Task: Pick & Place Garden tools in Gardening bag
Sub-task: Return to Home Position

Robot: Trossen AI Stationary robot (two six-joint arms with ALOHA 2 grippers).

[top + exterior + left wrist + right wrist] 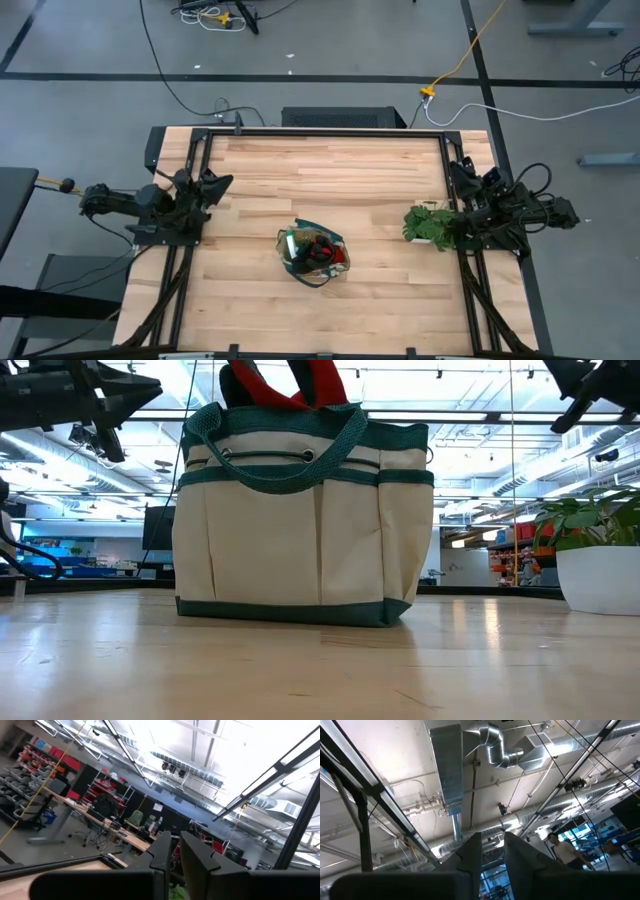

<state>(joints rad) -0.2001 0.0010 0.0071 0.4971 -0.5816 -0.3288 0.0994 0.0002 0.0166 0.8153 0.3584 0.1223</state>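
The beige gardening bag (313, 253) with dark green trim stands upright on its base at the middle of the table; it fills the middle of the low view (300, 520). A green spray bottle (292, 243) and red-black gloves (325, 250) sit inside it, and a red glove sticks out of the top (305, 382). The rakes and shears do not show. My left gripper (216, 184) is raised at the table's left edge, shut and empty, far from the bag. My right gripper (458, 176) is raised at the table's right edge, shut and empty.
A leafy green plant (432, 222) in a white pot (600, 575) stands near the table's right edge, just below my right arm. Bare wood lies all around the bag. A person shows far off in the room (565, 851).
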